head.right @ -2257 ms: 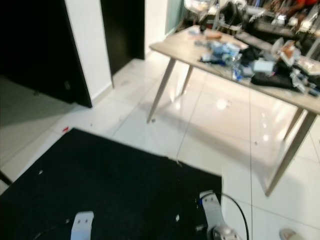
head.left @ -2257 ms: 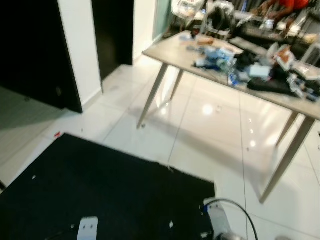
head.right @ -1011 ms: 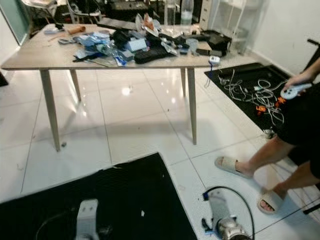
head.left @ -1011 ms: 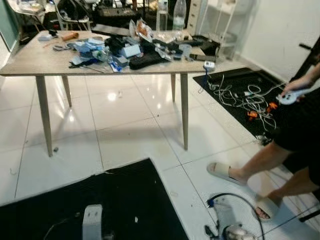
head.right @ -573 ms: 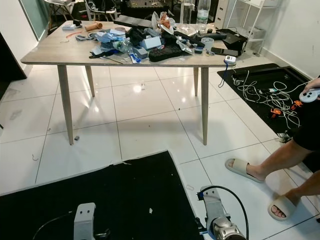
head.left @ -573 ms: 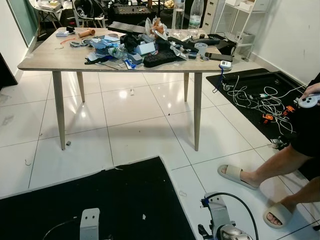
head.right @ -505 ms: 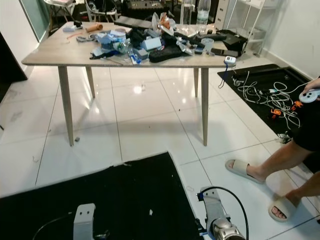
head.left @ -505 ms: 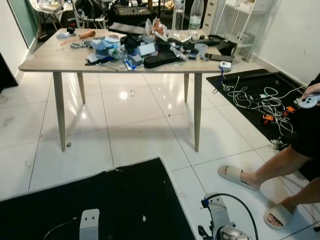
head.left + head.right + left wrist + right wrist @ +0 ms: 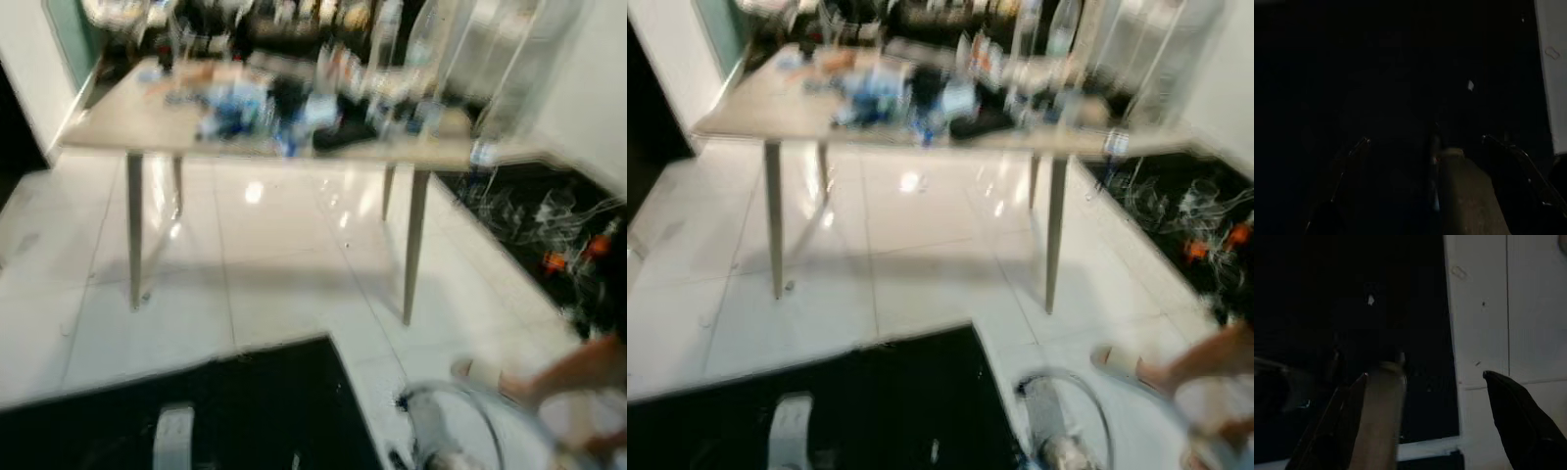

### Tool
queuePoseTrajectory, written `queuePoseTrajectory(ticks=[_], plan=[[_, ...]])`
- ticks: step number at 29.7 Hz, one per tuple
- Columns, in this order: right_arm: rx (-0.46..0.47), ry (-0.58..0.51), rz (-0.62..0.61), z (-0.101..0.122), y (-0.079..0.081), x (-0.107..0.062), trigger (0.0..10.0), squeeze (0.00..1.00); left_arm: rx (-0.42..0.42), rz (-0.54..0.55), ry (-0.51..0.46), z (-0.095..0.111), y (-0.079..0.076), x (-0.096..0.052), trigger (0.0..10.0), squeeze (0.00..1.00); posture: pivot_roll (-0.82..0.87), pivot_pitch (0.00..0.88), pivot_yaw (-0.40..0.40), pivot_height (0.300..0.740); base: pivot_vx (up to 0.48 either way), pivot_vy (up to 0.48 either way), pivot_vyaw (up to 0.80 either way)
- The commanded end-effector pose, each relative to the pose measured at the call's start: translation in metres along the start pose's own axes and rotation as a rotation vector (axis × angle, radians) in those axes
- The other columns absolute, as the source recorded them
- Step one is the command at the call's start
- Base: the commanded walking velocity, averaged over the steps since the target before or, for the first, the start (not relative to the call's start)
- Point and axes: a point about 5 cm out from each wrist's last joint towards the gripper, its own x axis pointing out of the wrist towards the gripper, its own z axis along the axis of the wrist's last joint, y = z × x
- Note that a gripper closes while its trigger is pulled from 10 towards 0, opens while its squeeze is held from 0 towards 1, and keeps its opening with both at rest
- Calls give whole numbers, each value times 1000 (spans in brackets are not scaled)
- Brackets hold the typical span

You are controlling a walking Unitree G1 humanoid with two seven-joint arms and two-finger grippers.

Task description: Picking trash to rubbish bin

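Heavily blurred, the table's (image 9: 127,132) clutter is unreadable; left gripper (image 9: 1425,147) and right gripper (image 9: 1422,382) hang spread wide, empty.

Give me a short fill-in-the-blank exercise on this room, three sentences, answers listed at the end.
1. The clutter of things lies on top of the ______, which stands on thin slanted legs.
2. The mat nearest the robot, on the white tiled floor, is ______ in colour.
3. At the right, a person's foot wears a pale ______.

Missing words: table; black; sandal
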Motion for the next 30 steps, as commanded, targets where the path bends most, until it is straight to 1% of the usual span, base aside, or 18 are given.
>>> queuePoseTrajectory(ticks=[1,4,10,13,14,15,16,17,18,19,22,24,25,26,27,28,29,30], plan=[[13,17,-33,-5,-12,-2,10000,0,6,-39,-27,7,-9,2,10000,0,-30,13,14,740,401,0,-750],[12,17,-33,-5,-13,-2,10000,0,11,-51,-35,9,-10,3,10000,0,-31,12,14,740,401,0,-750],[11,12,-37,-4,-14,-2,10000,0,38,-170,-170,40,-26,6,10000,0,-33,9,14,740,391,0,-764],[17,9,-39,-5,-15,-2,10000,0,22,-327,-338,75,-38,4,10000,0,-32,9,10,740,382,0,-244],[17,9,-39,-5,-15,-2,10000,0,22,-327,-338,75,-38,4,10000,0,-32,9,10,740,379,0,0],[14,7,-40,-5,-16,-2,10000,0,29,-511,-469,99,-50,-3,10000,0,-30,10,9,740,368,0,0],[14,6,-40,-4,-16,-2,10000,0,38,-572,-509,106,-54,-6,10000,0,-27,12,8,740,368,0,0],[14,6,-40,-4,-16,-2,10000,0,38,-572,-509,106,-54,-6,10000,0,-27,12,8,740,368,0,0],[14,5,-39,-4,-16,-2,10000,0,43,-662,-561,115,-59,-10,10000,0,-24,13,6,740,356,0,0],[14,5,-39,-4,-16,-2,10000,0,43,-662,-561,115,-59,-10,10000,0,-24,13,6,740,356,0,0],[16,3,-37,-4,-16,-2,10000,0,49,-929,-717,145,-73,-32,10000,0,-20,15,7,740,349,0,0],[18,0,-34,-3,-15,-2,10000,0,73,-1041,-808,164,-82,-48,10000,0,-22,16,10,740,347,0,0],[20,-2,-32,-3,-15,-2,10000,0,83,-1073,-858,174,-86,-56,10000,0,-23,16,11,740,349,0,0],[20,-2,-32,-3,-15,-2,10000,0,83,-1073,-858,174,-86,-56,10000,0,-23,16,11,740,349,0,0],[22,-3,-31,-2,-14,-2,10000,0,80,-1100,-941,191,-92,-68,10000,0,-25,16,12,740,349,0,0],[23,-4,-30,-2,-14,-2,10000,0,70,-1105,-961,196,-93,-71,10000,0,-27,16,12,740,349,0,0],[24,-4,-30,-2,-14,-2,10000,0,52,-1118,-1030,210,-96,-80,10000,0,-29,16,12,740,352,0,0],[24,-4,-30,-2,-14,-2,10000,0,52,-1118,-1030,210,-96,-80,10000,0,-29,16,12,740,352,0,0]])
